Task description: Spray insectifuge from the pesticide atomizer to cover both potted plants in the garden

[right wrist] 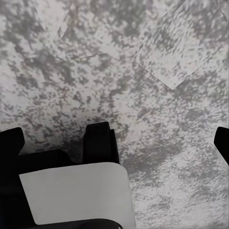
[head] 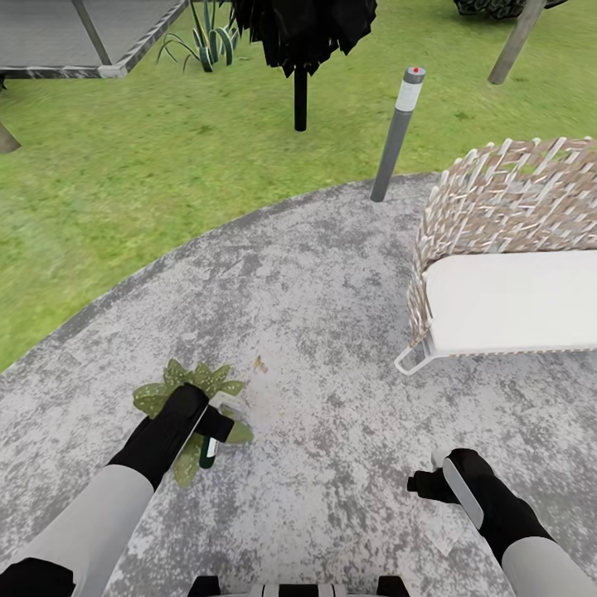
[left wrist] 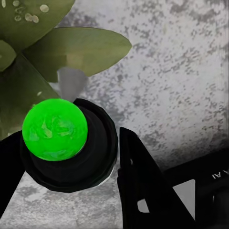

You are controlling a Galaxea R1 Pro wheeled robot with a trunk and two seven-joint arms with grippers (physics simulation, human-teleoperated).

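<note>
One-handed job right now: left pincer (head: 206, 424) clamped on the pesticide atomizer (head: 209, 452), black fingers (left wrist: 143, 186) hugging either side of its black trigger top (left wrist: 93, 157). Hanging right over one of the potted plants (head: 186, 390), with the bottle body poking down below the pincer among the leaves, all above the stone patio (head: 332, 332). Right pincer (head: 435, 482) off to the side, well apart from the bottle, fingers spread with nothing but patio between them.

Handling guess: probably light and rigid. Smooth plastic, so likely a bit slippery. Slim too, so easy to twist in the grip. Best held around the neck or just under the top, about where gripped now, nozzle left free. Soft, floppy-looking leaves underneath, worth not mashing.

Hard-to-read stuff:
- Bright green ball (left wrist: 55, 129) sitting on the top in the left wrist view, no idea whether nozzle or marker.
- Most of the bottle buried behind the hand and leaves from the head view, just a strip of green and white label peeking out.
- Can't make out the plant's pot for sure, maybe that grey bit (left wrist: 71, 83) between the leaves.
- Nozzle direction: can't tell either
</note>
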